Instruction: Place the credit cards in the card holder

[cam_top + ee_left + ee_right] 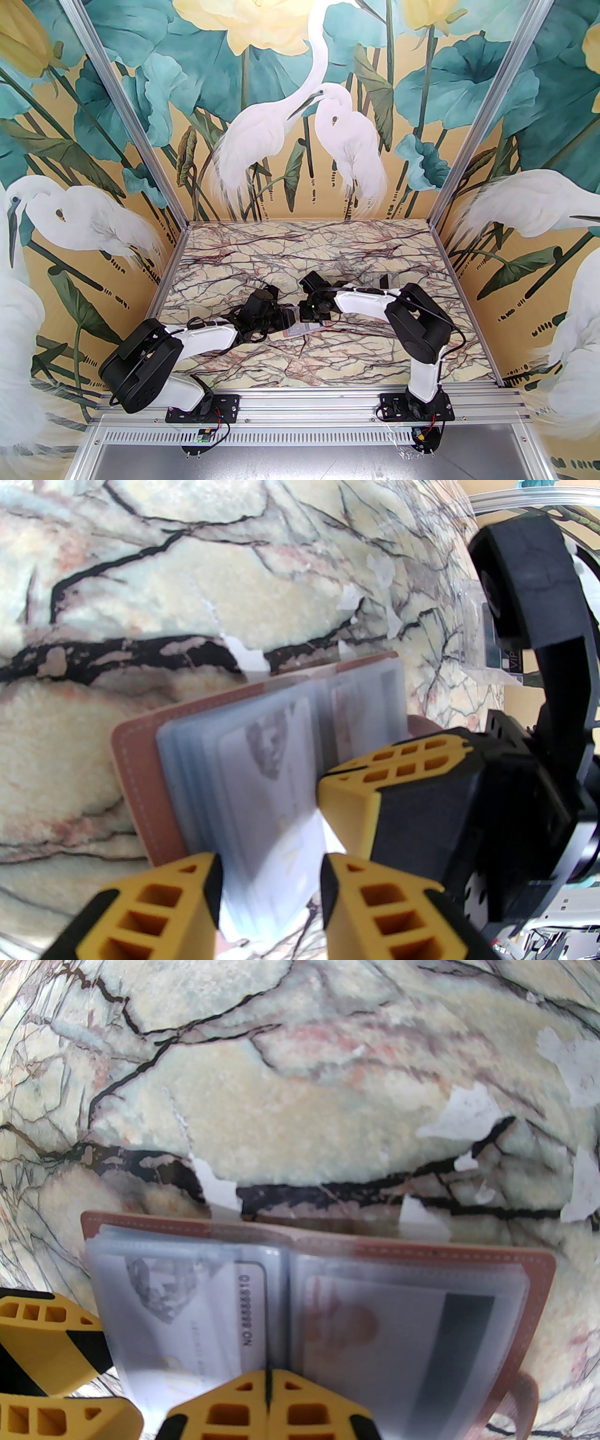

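Observation:
The dusty-pink card holder (300,331) (140,761) (534,1283) lies open on the marble table, its clear sleeves facing up. A pale credit card (281,855) (187,1330) sits partly inside the left-hand sleeve. My left gripper (288,321) (269,873) (70,1377) is open just off the left side of that card. My right gripper (311,318) (337,780) (268,1382) is shut, and its tips press down on the holder's middle fold. Another card (422,1335) with a dark stripe lies in the right-hand sleeve.
A clear plastic stand (384,281) (483,644) holding a card marked VIP stands on the table behind the right arm. Painted walls close the table in on three sides. White worn patches (464,1110) dot the marble surface.

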